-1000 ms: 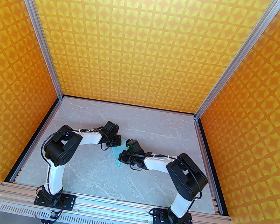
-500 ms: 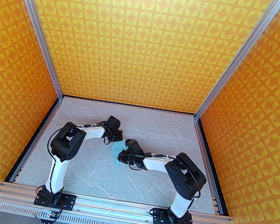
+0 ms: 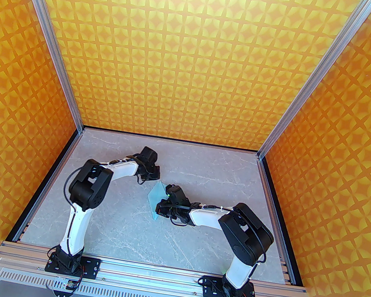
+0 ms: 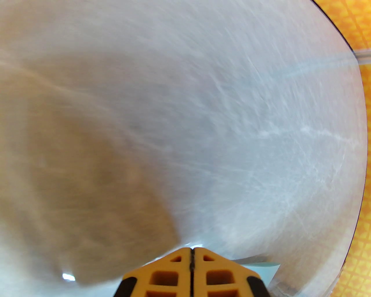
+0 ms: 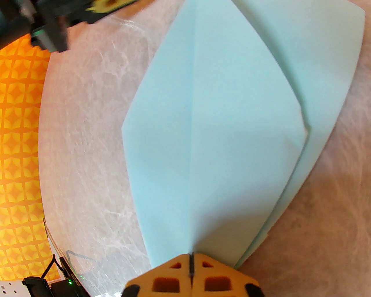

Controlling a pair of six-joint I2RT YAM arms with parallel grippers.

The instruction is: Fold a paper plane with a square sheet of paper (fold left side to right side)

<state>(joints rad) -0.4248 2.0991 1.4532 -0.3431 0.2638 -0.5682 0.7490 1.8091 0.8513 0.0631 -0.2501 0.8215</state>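
The light-blue square sheet of paper point(image 3: 154, 198) lies folded on the grey marble table point(image 3: 117, 224), mid-table. In the right wrist view the paper point(image 5: 226, 130) shows a long centre crease and layered flaps. That crease runs straight to my right gripper point(image 5: 191, 256), which is shut with its tips down on the paper's near edge; whether any paper sits between the tips I cannot tell. My left gripper point(image 3: 155, 175) hangs shut just behind and left of the sheet, apart from it. A corner of paper point(image 4: 265, 268) shows beside my left gripper point(image 4: 192, 252).
Orange patterned walls and aluminium posts point(image 3: 71, 101) enclose the table on three sides. Both arm bases stand on the rail point(image 3: 151, 273) at the near edge. Bare table surface lies in front of the paper and behind it.
My left arm has pulled back and to the left, off the paper, uncovering more of the sheet. The right arm has stayed nearly still on the paper.
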